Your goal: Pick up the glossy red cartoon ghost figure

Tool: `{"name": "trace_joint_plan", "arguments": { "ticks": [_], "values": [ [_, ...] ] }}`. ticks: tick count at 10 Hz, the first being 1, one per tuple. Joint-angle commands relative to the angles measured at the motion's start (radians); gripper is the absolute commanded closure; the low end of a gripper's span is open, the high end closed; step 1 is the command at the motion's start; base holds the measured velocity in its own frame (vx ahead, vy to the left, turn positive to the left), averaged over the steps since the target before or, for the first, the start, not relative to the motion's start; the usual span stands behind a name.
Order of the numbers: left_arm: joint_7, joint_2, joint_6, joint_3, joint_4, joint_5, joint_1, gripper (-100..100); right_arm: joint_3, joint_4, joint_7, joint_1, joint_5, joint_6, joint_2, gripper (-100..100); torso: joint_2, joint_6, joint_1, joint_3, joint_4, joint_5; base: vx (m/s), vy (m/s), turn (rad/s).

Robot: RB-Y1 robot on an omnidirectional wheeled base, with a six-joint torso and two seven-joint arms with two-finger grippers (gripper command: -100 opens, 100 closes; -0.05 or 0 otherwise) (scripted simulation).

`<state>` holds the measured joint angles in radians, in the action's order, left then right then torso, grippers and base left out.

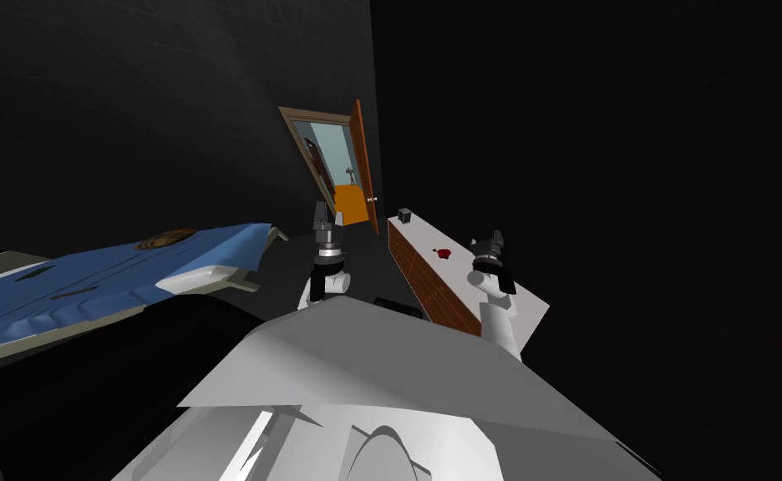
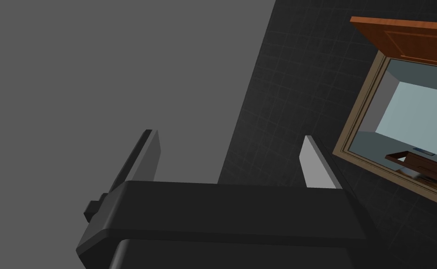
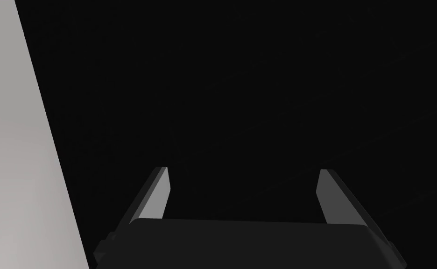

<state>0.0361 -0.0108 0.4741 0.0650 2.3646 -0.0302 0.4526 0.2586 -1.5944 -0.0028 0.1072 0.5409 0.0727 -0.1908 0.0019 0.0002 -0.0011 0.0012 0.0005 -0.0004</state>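
On the white top of a low cabinet (image 1: 458, 269) with a brown wood front, the small glossy red ghost figure (image 1: 442, 254) sits about midway along, close to the front edge. At the cabinet's far end stands a small dark grey box (image 1: 404, 215), well apart from the figure. The right gripper (image 1: 490, 242) shows over the nearer part of the same top, off to the right of the figure with a clear gap between them. The head view does not show how high the gripper hangs above the surface. In the right wrist view its two fingers (image 3: 159, 194) stand wide apart with nothing between them. Beyond them is a black area, with a flat light grey surface (image 3: 12, 140) along one side.

The left gripper (image 1: 322, 213) is raised in front of the robot, off the cabinet's far corner and pointing toward an open orange-brown door (image 1: 363, 171). Its fingers (image 2: 315, 161) are likewise spread and empty in the left wrist view, which looks past them at a dark tiled wall (image 2: 287, 93) and the tan door frame (image 2: 357, 121). Through the doorway the head view shows a pale room with an orange floor (image 1: 350, 205). On the robot's left lies a bed (image 1: 114, 275) with a blue cover, far from the cabinet and from both grippers. The rest of the room is dim.
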Motion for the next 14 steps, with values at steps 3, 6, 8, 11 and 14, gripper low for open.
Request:
{"name": "trace_joint_plan", "arguments": {
  "ticks": [3,6,8,11,14],
  "values": [
    [0.000,0.000,0.000,0.000,0.000,0.000,0.000,0,0.035,0.070,-0.044,0.047,0.079,-0.096,0.003,-100,-0.001,0.000,0.001,0.000,0.000,0.000,-0.022,-0.011,-0.009],
    [0.000,0.000,0.000,0.000,0.000,0.000,0.000,0,0.055,0.132,-0.078,0.079,0.138,-0.158,-0.002,-100,-0.001,0.000,0.000,0.000,0.000,0.000,-0.022,-0.009,-0.012],
    [0.000,0.000,0.000,0.000,0.000,0.000,0.000,0,0.075,0.175,-0.115,0.108,0.182,-0.211,-0.007,-100,-0.002,0.000,0.001,-0.001,0.000,0.000,-0.010,-0.004,-0.011],
    [0.000,0.000,0.000,0.000,0.000,0.000,0.000,0,0.094,0.239,-0.155,0.135,0.231,-0.267,-0.013,-100,-0.002,0.000,0.001,-0.001,0.000,0.000,-0.008,-0.004,-0.015],
    [0.000,0.000,0.000,0.000,0.000,0.000,0.000,0,0.114,0.321,-0.196,0.160,0.298,-0.322,-0.018,-100,-0.002,0.000,0.001,-0.001,0.000,0.000,-0.005,-0.005,-0.019]
  ]
}}
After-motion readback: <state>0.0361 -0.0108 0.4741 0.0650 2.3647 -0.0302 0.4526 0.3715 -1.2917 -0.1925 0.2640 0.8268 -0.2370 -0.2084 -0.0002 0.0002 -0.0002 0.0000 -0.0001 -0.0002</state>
